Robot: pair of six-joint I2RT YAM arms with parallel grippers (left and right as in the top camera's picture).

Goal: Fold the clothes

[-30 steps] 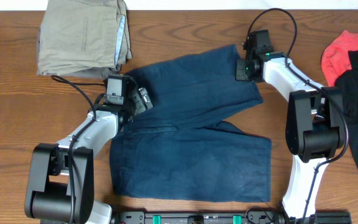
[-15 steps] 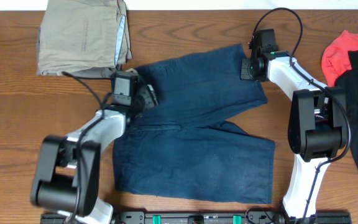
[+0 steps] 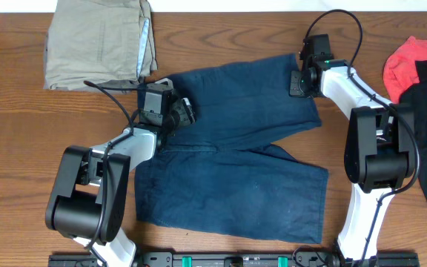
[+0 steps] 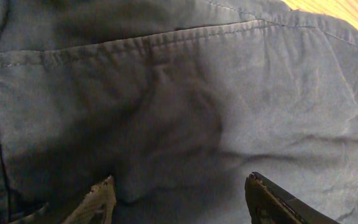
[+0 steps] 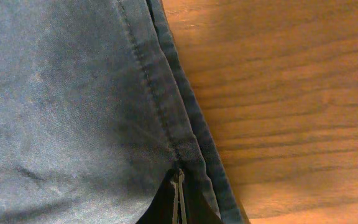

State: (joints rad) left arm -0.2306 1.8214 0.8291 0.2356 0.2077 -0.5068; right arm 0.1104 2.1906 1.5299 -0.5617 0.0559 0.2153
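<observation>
Left hand (image 4: 179,182) slides further right over the blue shorts (image 3: 236,148), unclenched and loose; right hand (image 5: 179,199) pinches their hem.

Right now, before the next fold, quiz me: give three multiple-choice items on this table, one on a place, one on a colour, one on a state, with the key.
1. In the overhead view, the folded khaki garment lies:
A) at the table's top-left corner
B) at its bottom-right corner
C) at its middle

2. The shorts spread mid-table are:
A) red
B) navy
C) white

3. The left pincer is:
A) shut on the khaki garment
B) out of view
C) open over the shorts

Key:
1 A, it sits at the upper-left edge of the overhead view.
2 B, the fabric is dark blue in every view.
3 C, the left wrist view shows its fingertips apart above the blue fabric.
</observation>
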